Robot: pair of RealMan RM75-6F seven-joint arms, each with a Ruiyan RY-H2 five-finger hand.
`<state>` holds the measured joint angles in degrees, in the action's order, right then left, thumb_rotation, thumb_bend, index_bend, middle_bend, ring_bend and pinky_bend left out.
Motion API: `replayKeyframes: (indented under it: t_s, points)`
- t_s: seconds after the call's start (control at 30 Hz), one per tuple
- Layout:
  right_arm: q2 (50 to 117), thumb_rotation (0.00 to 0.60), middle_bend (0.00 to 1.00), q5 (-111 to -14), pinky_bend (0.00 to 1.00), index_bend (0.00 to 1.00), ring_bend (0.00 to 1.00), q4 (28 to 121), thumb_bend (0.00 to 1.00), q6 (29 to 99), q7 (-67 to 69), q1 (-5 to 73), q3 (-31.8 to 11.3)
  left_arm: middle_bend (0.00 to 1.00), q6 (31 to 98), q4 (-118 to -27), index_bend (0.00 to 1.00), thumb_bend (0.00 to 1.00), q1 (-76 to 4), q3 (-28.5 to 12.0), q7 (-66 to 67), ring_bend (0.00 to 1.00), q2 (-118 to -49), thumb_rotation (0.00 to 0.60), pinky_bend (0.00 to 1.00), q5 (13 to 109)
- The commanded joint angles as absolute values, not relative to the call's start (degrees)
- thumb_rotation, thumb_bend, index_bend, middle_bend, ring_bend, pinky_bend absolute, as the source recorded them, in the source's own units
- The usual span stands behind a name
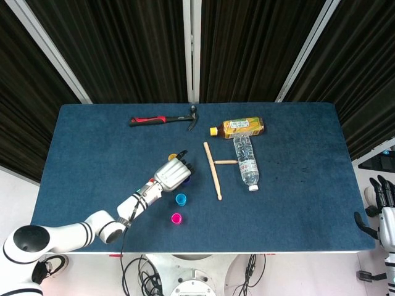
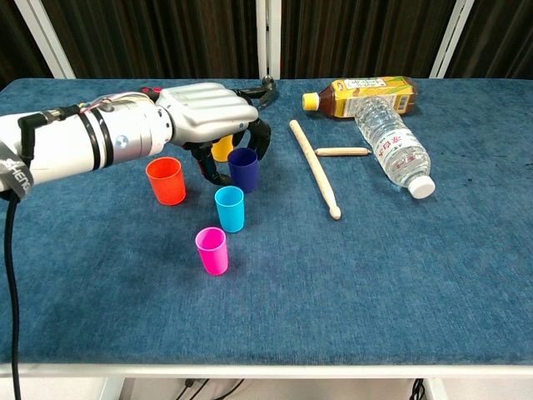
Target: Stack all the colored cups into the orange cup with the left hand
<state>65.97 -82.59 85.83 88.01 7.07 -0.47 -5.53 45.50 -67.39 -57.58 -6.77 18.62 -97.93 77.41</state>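
Above the purple cup [image 2: 243, 169], left hand [image 2: 208, 112] curled round but not clearly gripping; probably light, stiff, best pinched at rim.

hammer [image 1: 163, 119] behind cups [image 2: 226, 207], bottles [image 2: 391, 148] right

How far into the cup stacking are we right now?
Nothing is stacked yet: the orange cup stands empty. The left hand is over the dark blue cup, its grip unclear. Yellow cup, cyan cup and magenta cup remain.
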Motion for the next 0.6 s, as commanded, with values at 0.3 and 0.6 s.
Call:
replayKeyframes:
  t_s: [0.3,0.6]
  points:
    - [65.9,0.6,0.0,-82.5,0.0,0.0,0.0,85.9,0.27,87.7,7.1,-0.5,-5.5,0.43,47.1,-67.4,0.47,0.26,-57.5,-6.7,17.3,0.45,-98.2,0.6,0.15,79.2]
    - [65.7,0.6,0.0,-82.7,0.0,0.0,0.0,85.8,0.27,87.9,7.3,-0.5,-5.6,0.48,53.5,-80.1,0.48,0.26,-55.3,-7.9,25.6,0.47,-90.8,0.6,0.15,79.9]
